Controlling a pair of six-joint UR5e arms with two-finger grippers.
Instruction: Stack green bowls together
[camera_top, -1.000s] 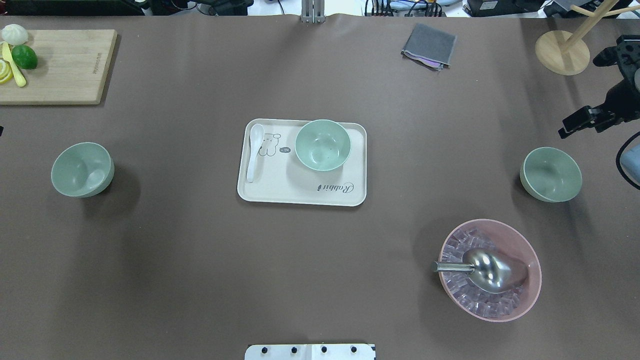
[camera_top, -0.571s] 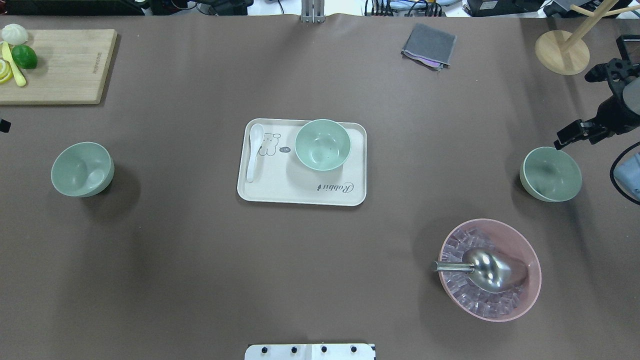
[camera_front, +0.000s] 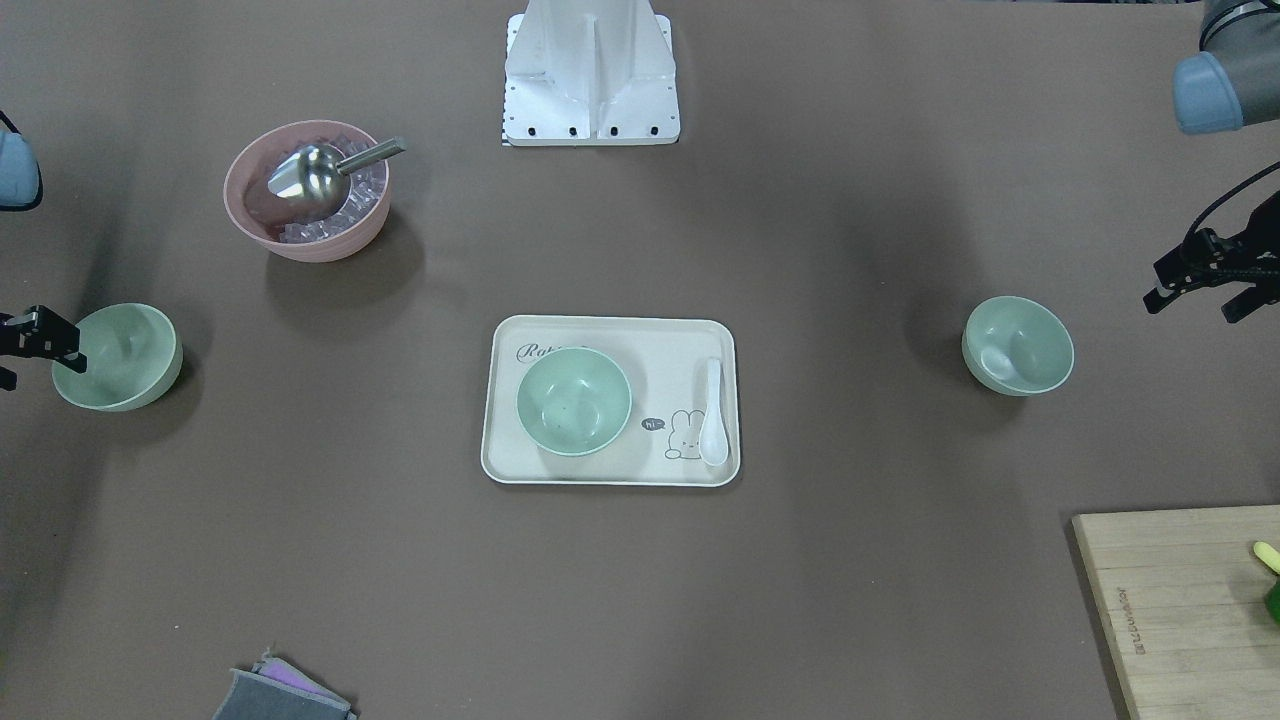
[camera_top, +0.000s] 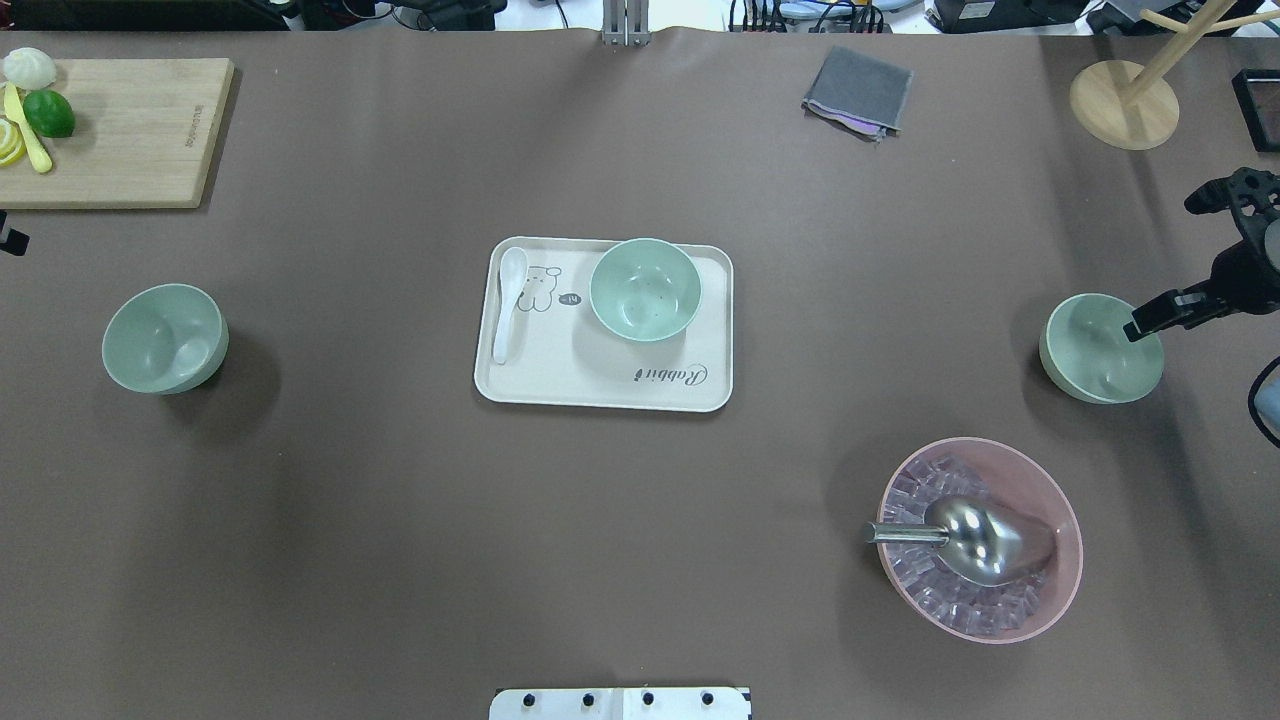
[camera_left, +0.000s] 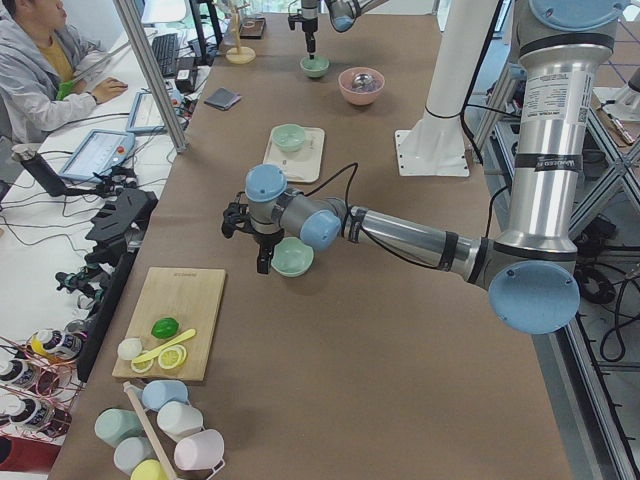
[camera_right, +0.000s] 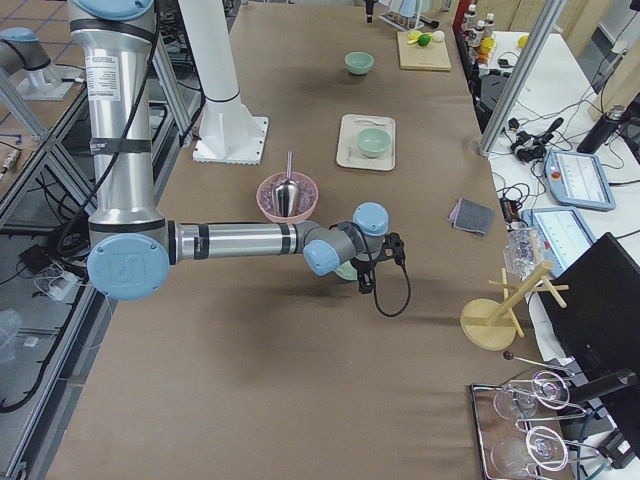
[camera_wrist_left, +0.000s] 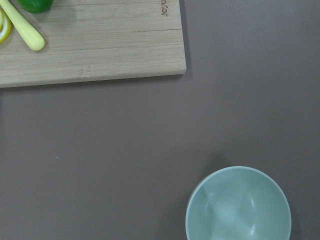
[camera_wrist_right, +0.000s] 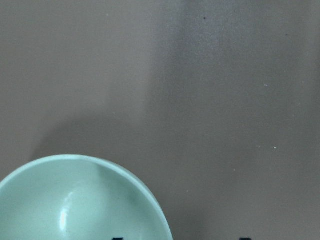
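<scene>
Mint-green bowl (camera_top: 1090, 358) now lies beneath the right pincer (camera_top: 1150, 320) (spread wide, like the left pincer (camera_front: 1193, 303)).

The left bowl (camera_top: 165, 338), centre bowl (camera_top: 645, 290) and right bowl (camera_top: 1085, 352) are plain pale mint green. The surface (camera_top: 350, 500) is flat brown. The cream tray (camera_top: 560, 372) carries a rabbit drawing and dark script. The lower-right bowl (camera_top: 1068, 585) is pink.
</scene>
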